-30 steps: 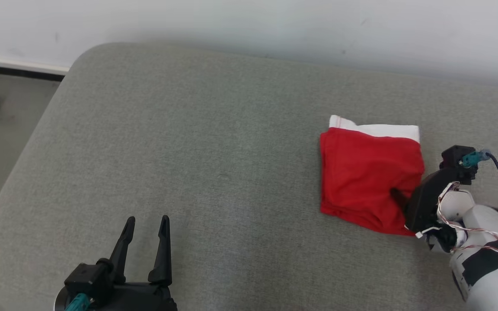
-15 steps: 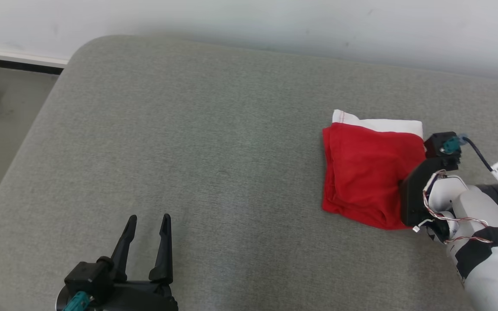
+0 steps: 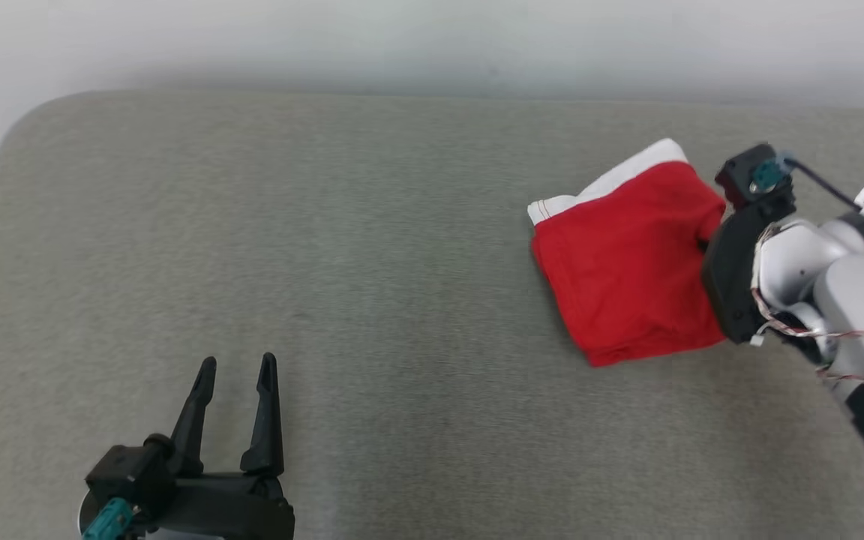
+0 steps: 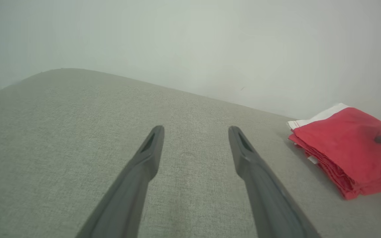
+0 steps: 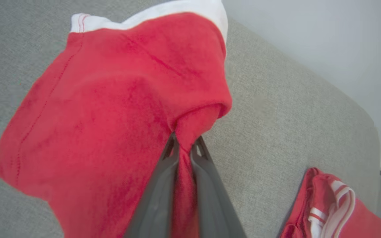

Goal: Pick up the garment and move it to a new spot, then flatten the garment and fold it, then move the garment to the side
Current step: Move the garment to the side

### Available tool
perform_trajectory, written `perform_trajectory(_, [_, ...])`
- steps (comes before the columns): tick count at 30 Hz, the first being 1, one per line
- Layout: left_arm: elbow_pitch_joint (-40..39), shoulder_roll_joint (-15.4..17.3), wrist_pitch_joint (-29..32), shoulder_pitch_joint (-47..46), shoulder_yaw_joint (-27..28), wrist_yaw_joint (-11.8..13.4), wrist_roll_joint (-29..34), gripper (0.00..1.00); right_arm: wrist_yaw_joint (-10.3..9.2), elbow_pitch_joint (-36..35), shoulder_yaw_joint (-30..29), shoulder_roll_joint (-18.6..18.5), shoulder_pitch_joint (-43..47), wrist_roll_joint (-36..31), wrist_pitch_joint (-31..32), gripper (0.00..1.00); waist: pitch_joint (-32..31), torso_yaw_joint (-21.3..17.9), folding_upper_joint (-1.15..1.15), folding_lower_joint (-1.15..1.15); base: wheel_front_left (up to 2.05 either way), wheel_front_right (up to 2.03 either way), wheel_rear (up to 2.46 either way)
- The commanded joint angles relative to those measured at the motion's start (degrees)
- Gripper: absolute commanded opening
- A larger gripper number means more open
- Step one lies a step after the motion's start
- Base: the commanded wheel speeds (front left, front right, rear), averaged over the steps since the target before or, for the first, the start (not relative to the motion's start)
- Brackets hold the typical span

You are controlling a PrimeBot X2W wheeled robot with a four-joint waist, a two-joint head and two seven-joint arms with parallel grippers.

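Looks late in the task. Finds the red garment (image 3: 627,270) already folded into a compact stack of layers, with its white waistband (image 3: 612,180) along the upper-left edge. Lies at the right of the head view on the grey cushion (image 3: 327,262), not far from the pale wall (image 3: 402,37). Takes pickup, flattening and folding as done, judging by the neat layered edge at the right of the left wrist view.

Clamps the right gripper (image 5: 184,145) on a bunched pinch of the garment's red edge at the centre of the right wrist view, jaws nearly together with cloth between them. Seems to be in the last step, shifting the fold to the side. Cannot tell whether the stack is lifted or dragging, though most of it appears to rest on the cushion.

Holds the left gripper (image 3: 235,371) parted and empty at the lower left of the head view, over bare cushion and well apart from the garment.

Shows a second red garment (image 5: 329,208) with white stripes, bunched at the lower right of the right wrist view near the cushion's edge; possibly the side pile. Leaves, on this reading, only setting the fold down and letting go without pulling the layers askew.
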Motion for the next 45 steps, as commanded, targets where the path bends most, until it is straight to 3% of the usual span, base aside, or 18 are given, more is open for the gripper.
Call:
perform_trajectory(1, [-0.3,0.0,0.0,-0.9,0.2,0.1,-0.5,1.0,-0.17,-1.1,0.5,-1.3,-0.6,0.6,0.5,0.0,0.9,-4.6,-0.01,0.0,0.0,0.0,0.0])
perform_trajectory(10, [-1.2,0.0,0.0,-3.6,0.9,-0.5,1.5,1.0,-0.17,-10.6,1.7,-8.4,-2.3,3.3,2.2,0.0,4.3,-12.5,-0.01,0.0,0.0,0.0,0.0])
perform_trajectory(17, [-0.9,0.1,0.0,-5.4,1.5,-1.3,3.3,1.0,-0.17,-10.4,-2.0,-11.3,-1.1,3.3,1.0,0.0,6.8,-15.8,-0.01,0.0,0.0,0.0,0.0])
perform_trajectory(28, [-0.5,0.1,0.0,-7.8,2.6,-3.2,6.0,1.0,-0.17,-1.8,-9.5,-12.8,0.0,-1.8,-5.2,0.0,10.2,-15.7,-0.01,0.0,0.0,0.0,0.0])
perform_trajectory(39, [-0.6,0.1,0.0,-10.0,1.7,-4.3,7.1,1.0,-0.17,6.1,-16.4,-14.1,0.9,-11.8,-11.3,0.0,12.8,-13.1,-0.01,0.0,0.0,0.0,0.0])
perform_trajectory(41, [-0.5,0.1,0.0,-10.3,1.4,-4.5,7.1,1.0,-0.17,8.1,-18.2,-14.0,0.9,-14.3,-12.1,0.27,12.9,-12.6,-0.01,0.0,0.0,0.0,0.0])
perform_trajectory(43, [-0.5,0.1,0.0,-10.3,1.3,-4.5,7.2,1.0,-0.17,9.3,-19.7,-13.1,0.9,-16.2,-13.2,1.0,12.6,-12.2,-0.01,0.0,0.0,0.0,0.0])
perform_trajectory(45, [-0.4,0.1,0.0,-10.2,1.5,-4.5,7.2,1.0,-0.17,10.2,-21.0,-12.1,1.3,-18.0,-14.8,1.0,12.1,-11.9,-0.01,0.0,0.0,0.0,0.0])
